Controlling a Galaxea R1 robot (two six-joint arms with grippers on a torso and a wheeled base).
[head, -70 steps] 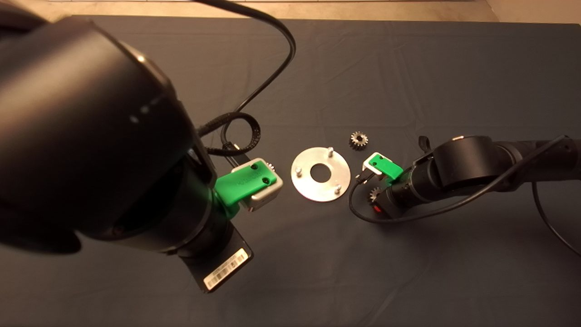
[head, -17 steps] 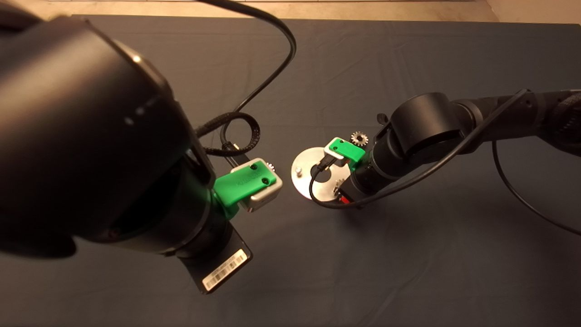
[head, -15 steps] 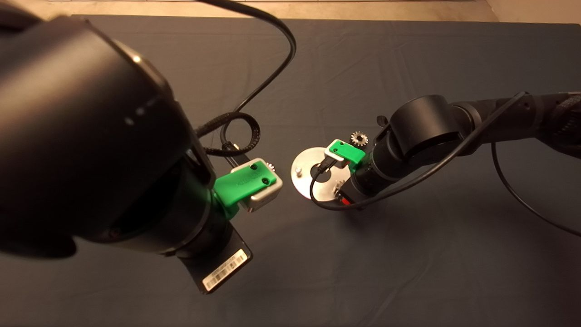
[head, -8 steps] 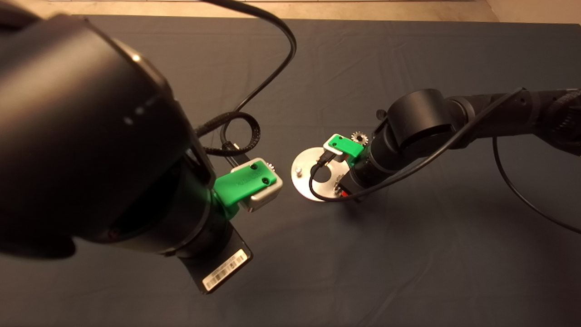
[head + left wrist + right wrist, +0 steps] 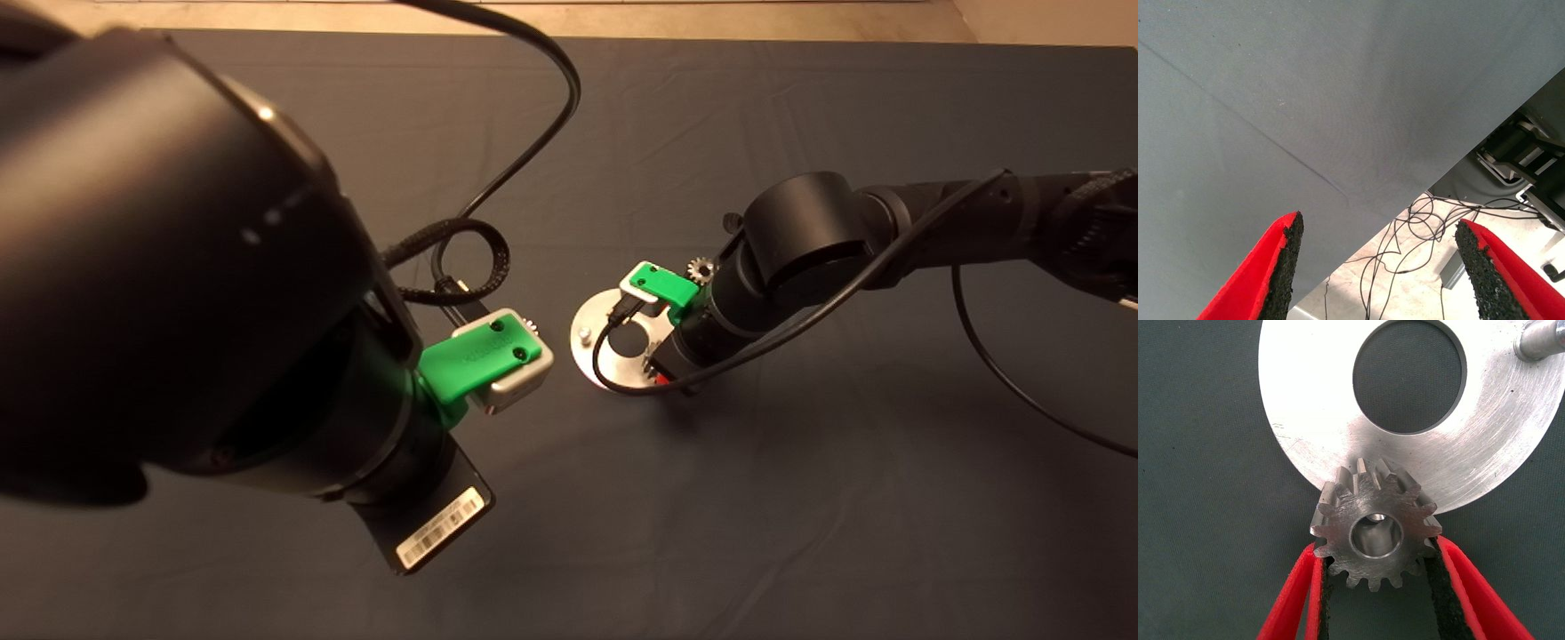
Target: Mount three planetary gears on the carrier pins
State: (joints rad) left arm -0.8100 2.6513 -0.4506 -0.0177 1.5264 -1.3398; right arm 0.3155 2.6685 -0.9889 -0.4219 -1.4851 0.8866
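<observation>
1. Over the last few seconds I've brought the right gripper [image 5: 1377, 587] from beside the disc [image 5: 1311, 420] to over its near rim, and in the last half second eased it a touch further in.
2. Its fingers [image 5: 1441, 587] are clamped on a gear [image 5: 1375, 530], flat side up, bore open. I can see metal through the bore, so I judge the pin sits roughly under it, though not seated yet.
3. One pin [image 5: 1537, 340] shows at the disc's far side, another [image 5: 584, 335] stands bare in the head view.
4. A second gear [image 5: 700, 268] lies on the mat just beyond the disc, half hidden by the arm.
5. The left gripper [image 5: 1378, 267] hangs half open and empty, parked left of the disc.
6. Next: a straight, gentle push down.
</observation>
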